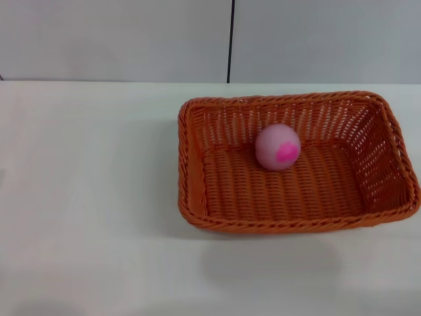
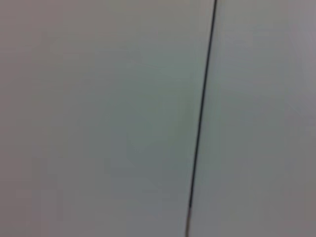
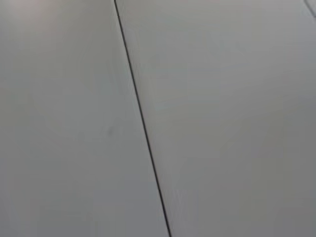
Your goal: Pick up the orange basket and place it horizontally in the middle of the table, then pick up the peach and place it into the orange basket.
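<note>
The orange basket [image 1: 217, 197] lies lengthwise across the white table [image 1: 85, 197], right of centre in the head view. Inside it, toward the far wall, rests the peach [image 1: 277, 147], pale pink with a magenta blotch facing me. Neither gripper appears in any view. Both wrist views show only a plain grey-white wall with a thin dark seam.
A pale wall [image 1: 118, 39] with a dark vertical seam [image 1: 230, 39] rises behind the table's far edge. The basket's right end reaches the picture's right edge. Bare tabletop stretches to the left of the basket and in front of it.
</note>
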Tool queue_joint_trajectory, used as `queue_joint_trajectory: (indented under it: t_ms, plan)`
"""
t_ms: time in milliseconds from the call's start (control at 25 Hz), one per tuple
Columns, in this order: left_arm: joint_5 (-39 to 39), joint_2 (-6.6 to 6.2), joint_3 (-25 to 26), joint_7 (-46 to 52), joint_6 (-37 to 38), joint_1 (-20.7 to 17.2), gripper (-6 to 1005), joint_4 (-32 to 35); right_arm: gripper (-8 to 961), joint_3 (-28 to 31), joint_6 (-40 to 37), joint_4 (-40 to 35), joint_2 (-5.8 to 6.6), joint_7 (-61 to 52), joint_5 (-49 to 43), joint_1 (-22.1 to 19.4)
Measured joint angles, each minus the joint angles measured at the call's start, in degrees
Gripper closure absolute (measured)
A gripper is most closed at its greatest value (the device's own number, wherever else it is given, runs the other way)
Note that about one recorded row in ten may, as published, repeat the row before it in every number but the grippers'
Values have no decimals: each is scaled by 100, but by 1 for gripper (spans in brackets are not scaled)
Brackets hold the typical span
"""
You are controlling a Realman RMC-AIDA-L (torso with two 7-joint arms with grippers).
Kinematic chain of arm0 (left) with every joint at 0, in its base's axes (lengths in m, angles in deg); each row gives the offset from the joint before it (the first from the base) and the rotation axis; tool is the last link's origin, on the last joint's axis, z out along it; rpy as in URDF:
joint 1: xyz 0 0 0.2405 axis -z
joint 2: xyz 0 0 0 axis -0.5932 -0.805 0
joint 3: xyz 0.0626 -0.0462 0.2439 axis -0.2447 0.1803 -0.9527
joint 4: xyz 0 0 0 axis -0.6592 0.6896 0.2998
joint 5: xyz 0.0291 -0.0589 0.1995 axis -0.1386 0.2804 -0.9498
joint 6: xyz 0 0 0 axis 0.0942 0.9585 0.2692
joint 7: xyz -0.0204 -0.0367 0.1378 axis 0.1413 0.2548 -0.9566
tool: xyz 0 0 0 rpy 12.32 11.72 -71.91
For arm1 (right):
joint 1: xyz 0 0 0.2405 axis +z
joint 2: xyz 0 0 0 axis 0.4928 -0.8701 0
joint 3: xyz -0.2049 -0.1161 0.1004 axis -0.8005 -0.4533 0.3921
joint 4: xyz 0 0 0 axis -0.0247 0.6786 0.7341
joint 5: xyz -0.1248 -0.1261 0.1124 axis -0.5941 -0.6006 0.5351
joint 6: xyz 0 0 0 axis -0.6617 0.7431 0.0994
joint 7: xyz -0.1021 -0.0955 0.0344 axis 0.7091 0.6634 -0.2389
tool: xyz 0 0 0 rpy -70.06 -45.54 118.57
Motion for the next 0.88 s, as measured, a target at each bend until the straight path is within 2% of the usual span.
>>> queue_joint_trajectory:
  t_ms: [240,360,680,880]
  plan:
    - [1,1,121,-203,136,77,241,113,342,-119,423,-229,38,-2,-298,95]
    - [1,-3,145,-300,154,85,242,125,288,-66,823,-201,19,-5,-290,209]
    - [-39,-12,127,-304,120,112,242,104,144,259,890,15,6,23,-271,356]
    - [-16,-13,197,-280,14,87,242,114,119,328,906,54,1,32,-269,362]
